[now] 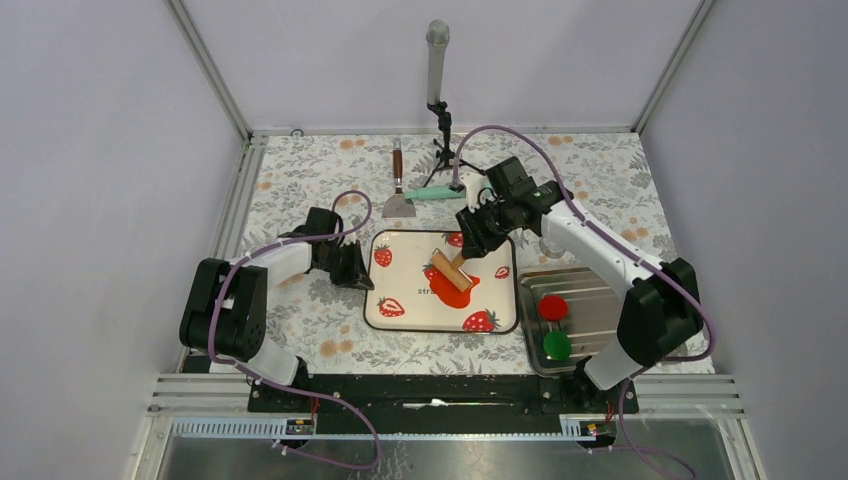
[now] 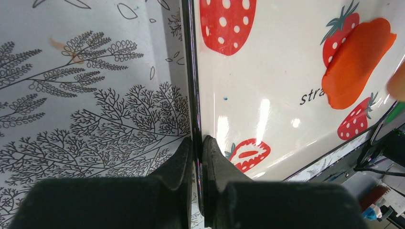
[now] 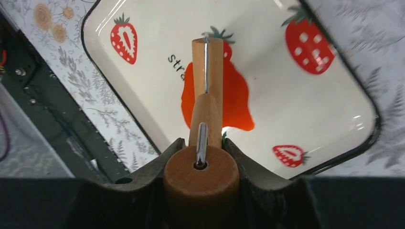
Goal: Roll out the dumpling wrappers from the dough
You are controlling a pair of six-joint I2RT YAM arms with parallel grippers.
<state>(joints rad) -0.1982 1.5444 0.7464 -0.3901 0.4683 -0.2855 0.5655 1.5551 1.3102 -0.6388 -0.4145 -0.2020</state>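
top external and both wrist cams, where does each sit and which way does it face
Top external: above and behind the bases, looking down on the strawberry tray; left arm and right arm show.
Left wrist: low at the tray's left rim, looking across it; its jaws pinch the rim.
Right wrist: above the tray, looking down the wooden roller onto the dough; its jaws grip the handle.
Shared: all see tray and dough.
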